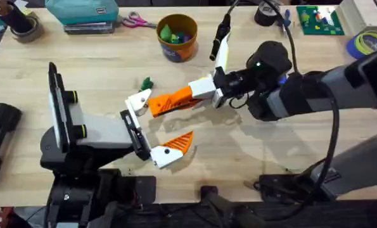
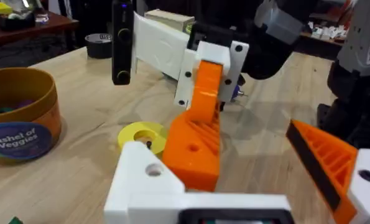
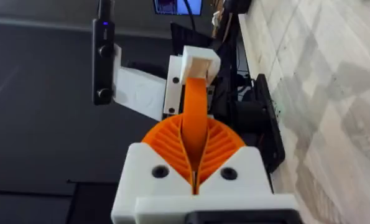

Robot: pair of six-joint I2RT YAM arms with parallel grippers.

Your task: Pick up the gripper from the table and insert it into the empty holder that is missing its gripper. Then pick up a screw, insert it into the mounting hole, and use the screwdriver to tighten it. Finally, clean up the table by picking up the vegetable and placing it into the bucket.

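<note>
The loose orange gripper [image 1: 163, 105] is pinched edge-on between my right gripper's [image 1: 187, 96] orange pads [image 3: 217, 144]. Its far end rests against the bare white holder [image 1: 139, 101], the far finger of my left gripper [image 1: 158, 126]. In the left wrist view the ribbed gripper [image 2: 194, 146] lies against that holder [image 2: 148, 177]. My left gripper stands open, and its near finger carries its own orange wedge [image 2: 324, 158]. The small green vegetable [image 1: 146, 83] lies on the table just behind the holder. The brown, yellow-rimmed bucket [image 1: 177, 37] stands farther back with green and blue toys inside. The screwdriver is partly hidden by my right arm.
A flat yellow disc [image 2: 141, 135] lies on the table under the grippers. Along the back edge are scissors [image 1: 135, 21], a teal box [image 1: 83, 12], tape rolls [image 1: 23, 26] and a green board [image 1: 318, 19]. A cable loops over my right arm.
</note>
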